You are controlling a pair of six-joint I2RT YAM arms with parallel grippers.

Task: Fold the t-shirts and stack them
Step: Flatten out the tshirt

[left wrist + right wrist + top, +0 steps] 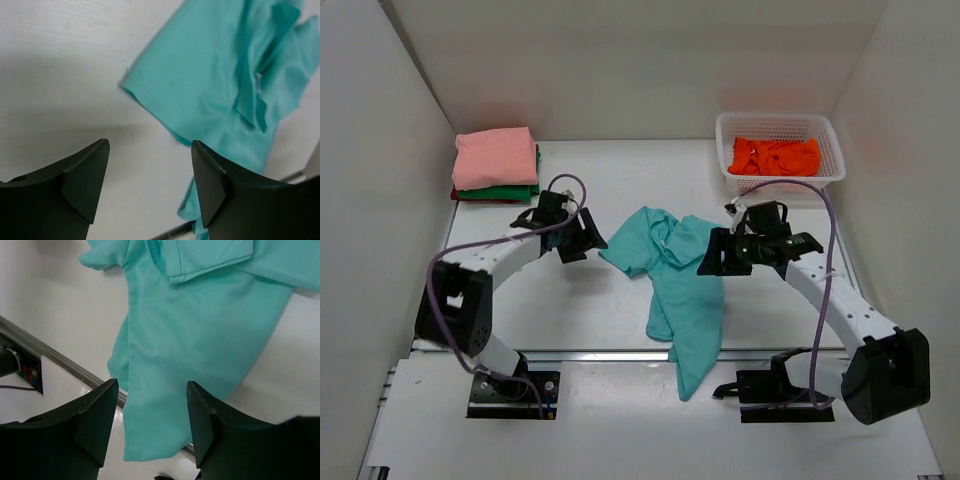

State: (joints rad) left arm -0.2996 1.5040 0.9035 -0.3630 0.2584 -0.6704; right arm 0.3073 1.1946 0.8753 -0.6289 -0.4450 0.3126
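Note:
A crumpled teal t-shirt (pixel 675 280) lies in the middle of the table, its lower end draped over the front edge. My left gripper (pixel 582 240) hovers just left of it, open and empty. In the left wrist view the teal shirt (pixel 215 75) lies beyond and right of the open left gripper (pixel 150 185). My right gripper (pixel 715 255) stands over the shirt's right side, also open. The right wrist view shows the teal shirt (pixel 200 315) spread below the open right gripper (pixel 152 425), with nothing held. Folded salmon-pink (pixel 495 157), green (pixel 505 190) and red (pixel 460 195) t-shirts are stacked at the back left.
A white mesh basket (pixel 724 140) at the back right holds a crumpled orange t-shirt (pixel 773 156). White walls close in the table on the left, back and right. A metal rail (pixel 60 360) runs along the table's front edge.

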